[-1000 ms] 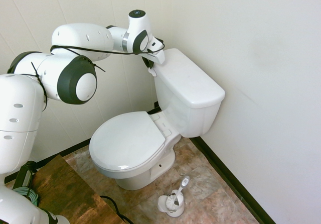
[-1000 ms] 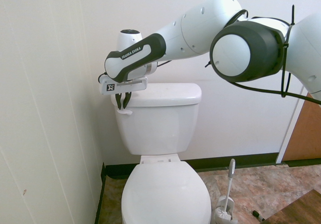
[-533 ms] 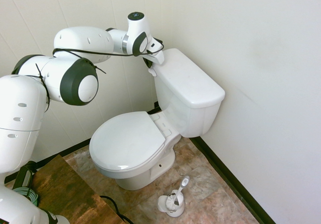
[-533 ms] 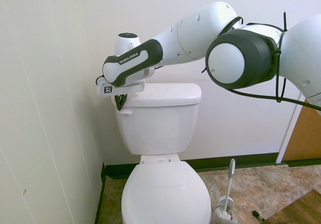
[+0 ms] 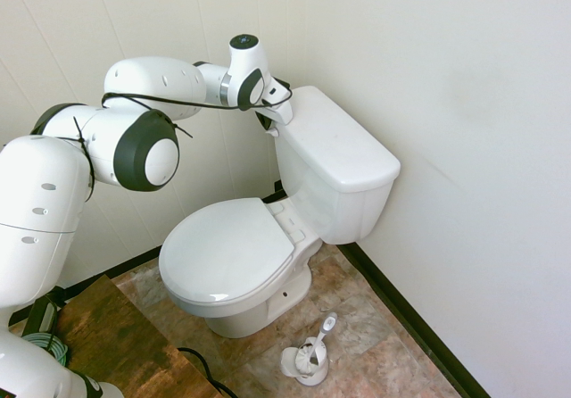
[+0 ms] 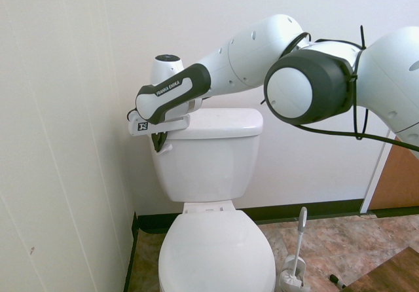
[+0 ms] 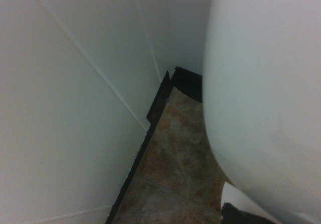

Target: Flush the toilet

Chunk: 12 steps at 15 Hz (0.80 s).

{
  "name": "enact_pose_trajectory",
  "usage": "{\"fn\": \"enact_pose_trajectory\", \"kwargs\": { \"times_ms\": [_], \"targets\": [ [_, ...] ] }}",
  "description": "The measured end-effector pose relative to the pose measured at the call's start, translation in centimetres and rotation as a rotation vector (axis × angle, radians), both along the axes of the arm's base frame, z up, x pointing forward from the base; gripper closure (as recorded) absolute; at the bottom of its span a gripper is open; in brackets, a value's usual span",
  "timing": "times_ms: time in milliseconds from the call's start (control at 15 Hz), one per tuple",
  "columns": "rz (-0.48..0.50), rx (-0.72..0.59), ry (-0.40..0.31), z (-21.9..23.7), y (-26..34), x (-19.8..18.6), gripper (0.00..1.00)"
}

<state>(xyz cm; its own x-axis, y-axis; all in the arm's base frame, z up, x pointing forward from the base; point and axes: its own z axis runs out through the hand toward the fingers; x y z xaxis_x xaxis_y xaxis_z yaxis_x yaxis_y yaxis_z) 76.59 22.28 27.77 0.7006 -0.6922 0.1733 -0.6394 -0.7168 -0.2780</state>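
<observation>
The toilet (image 6: pixel 209 174) is standing in the corner, its flush lever (image 6: pixel 165 148) at the tank's 9 o'clock corner in the second exterior view. The gripper (image 6: pixel 156 145) is sitting right at that lever. Pressing down steadily should work best. Whether the jaws are narrow or wide, I cannot tell; the wrist housing is hiding them.

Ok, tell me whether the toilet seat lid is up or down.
Down. The lid lies flat over the bowl in both exterior views, covering the toilet opening completely.
</observation>
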Motion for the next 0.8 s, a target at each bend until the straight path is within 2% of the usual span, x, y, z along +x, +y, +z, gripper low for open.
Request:
{"fn": "enact_pose_trajectory", "kwargs": {
  "times_ms": [400,800],
  "targets": [
    [-0.024,0.009,0.008,0.6,0.0,-0.1,1.00],
    [-0.026,0.004,0.016,6.0,-1.0,-2.0,1.00]
  ]
}}
